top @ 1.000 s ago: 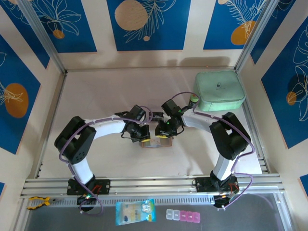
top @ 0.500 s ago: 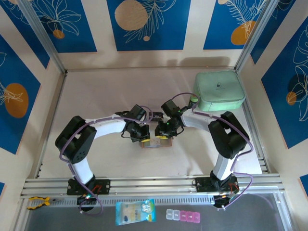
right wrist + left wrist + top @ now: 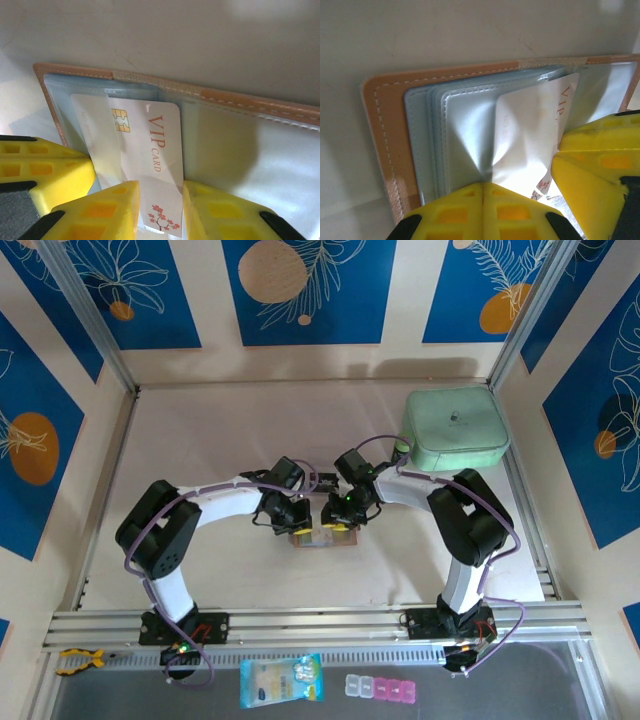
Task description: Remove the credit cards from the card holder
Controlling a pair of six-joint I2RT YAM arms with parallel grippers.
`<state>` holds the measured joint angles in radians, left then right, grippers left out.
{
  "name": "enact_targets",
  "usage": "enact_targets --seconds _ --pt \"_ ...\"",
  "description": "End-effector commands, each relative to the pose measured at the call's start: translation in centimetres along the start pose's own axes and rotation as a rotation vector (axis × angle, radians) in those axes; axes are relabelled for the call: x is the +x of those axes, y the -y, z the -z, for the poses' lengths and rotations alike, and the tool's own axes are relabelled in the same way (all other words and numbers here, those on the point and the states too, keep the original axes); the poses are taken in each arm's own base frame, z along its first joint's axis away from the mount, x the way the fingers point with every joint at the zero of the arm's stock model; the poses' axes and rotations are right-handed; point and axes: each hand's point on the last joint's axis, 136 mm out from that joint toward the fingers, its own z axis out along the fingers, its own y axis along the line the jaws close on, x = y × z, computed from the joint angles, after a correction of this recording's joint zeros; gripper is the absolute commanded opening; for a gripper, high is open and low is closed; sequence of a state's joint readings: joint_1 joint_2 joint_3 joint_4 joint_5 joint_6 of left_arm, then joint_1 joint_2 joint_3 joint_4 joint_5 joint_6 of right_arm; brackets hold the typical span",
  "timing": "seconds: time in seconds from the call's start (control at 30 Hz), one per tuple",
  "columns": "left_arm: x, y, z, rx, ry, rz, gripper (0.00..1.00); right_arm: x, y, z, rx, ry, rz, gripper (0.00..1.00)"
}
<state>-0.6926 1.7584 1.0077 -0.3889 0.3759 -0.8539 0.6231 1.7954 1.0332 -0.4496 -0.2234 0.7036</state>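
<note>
Right gripper point(image 3: 160, 189): jaws apart, flanking the 6 o'clock end of the white VIP card point(image 3: 159, 140); whether they pinch it is unclear. Left gripper point(image 3: 482, 195): jaws together on the glossy pale pockets point(image 3: 465, 125), which half cover the card. The stitched tan card holder point(image 3: 322, 538) lies open, with bent arms reaching in from 8 and 4 o'clock.

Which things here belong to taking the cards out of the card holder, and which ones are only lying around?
For the job:
- card holder, lying open on the table
- white VIP card, partly under its clear pocket

Just lying about:
- mint-green case
- blue-and-yellow packet
- clear-and-pink compartment box
</note>
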Motion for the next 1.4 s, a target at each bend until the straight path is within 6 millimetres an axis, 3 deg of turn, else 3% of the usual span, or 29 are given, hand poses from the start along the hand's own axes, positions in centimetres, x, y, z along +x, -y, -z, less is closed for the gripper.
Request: enact_targets --seconds 0.0,0.57,0.93,1.37 --pt "0.4 -0.8 -0.4 -0.049 -0.02 -0.005 0.08 0.7 0.4 -0.6 -0.006 -0.038 -0.019 0.3" --pt "0.4 -0.9 -0.4 -0.052 -0.023 -0.002 0.08 0.9 0.7 -0.5 0.011 -0.04 -0.021 0.35" --pt "0.4 -0.9 -0.4 -0.051 -0.023 -0.001 0.08 0.6 -1.4 0.5 -0.097 -0.004 0.012 0.3" --pt "0.4 -0.9 -0.5 -0.052 -0.025 0.0 0.08 0.5 -1.3 1.1 -0.115 0.022 0.019 0.17"
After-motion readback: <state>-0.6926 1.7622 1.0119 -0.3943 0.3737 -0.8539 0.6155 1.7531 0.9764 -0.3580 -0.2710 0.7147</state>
